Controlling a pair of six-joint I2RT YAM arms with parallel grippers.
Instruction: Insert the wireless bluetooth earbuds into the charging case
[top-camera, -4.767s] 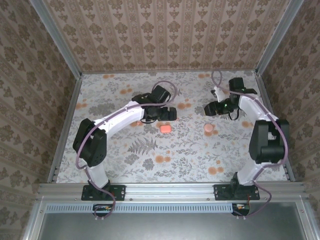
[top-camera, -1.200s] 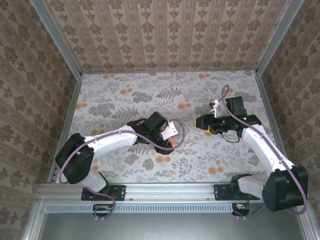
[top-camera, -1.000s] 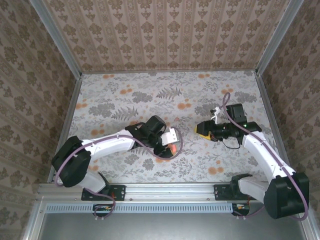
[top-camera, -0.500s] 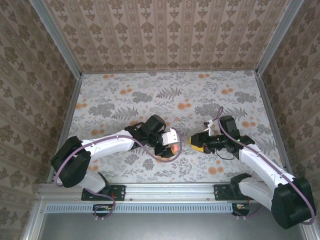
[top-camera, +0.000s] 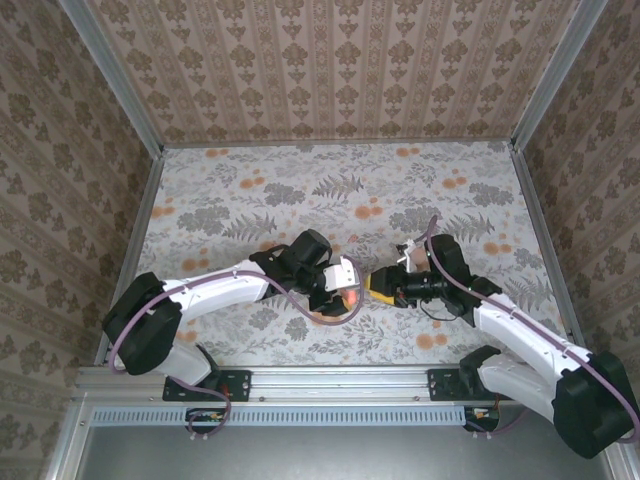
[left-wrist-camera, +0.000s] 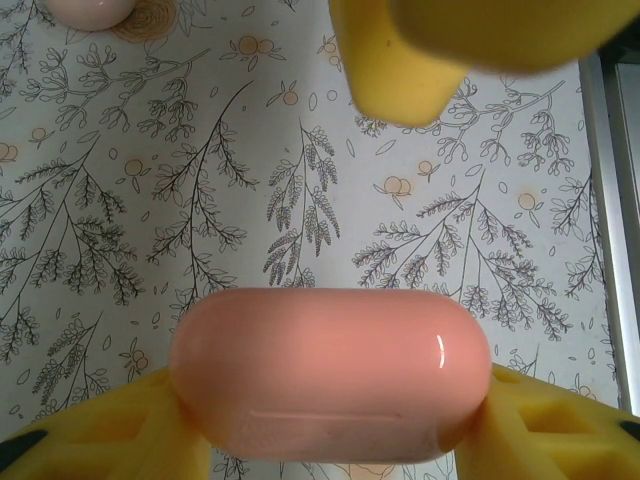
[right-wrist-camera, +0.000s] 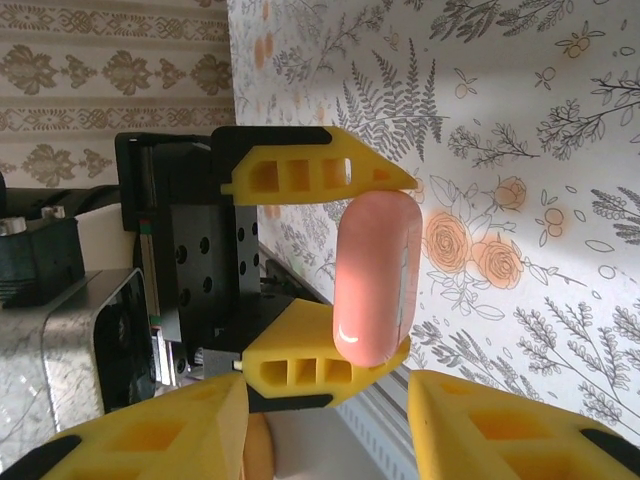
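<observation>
Top view: left pincer (top-camera: 349, 293) clenched on case (top-camera: 351, 299), lower centre of frame; right pincer (top-camera: 373, 288) just right of it, tips facing.
Left wrist: case lies across lower middle, yellow fingers (left-wrist-camera: 100, 435) pressing both ends.
Right wrist: case upright at centre; right jaws apart along bottom edge.

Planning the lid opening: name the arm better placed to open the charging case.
Right, probably. The left gripper is clamped on the closed charging case, so it is occupied; the right gripper faces the case, jaws apart.
</observation>
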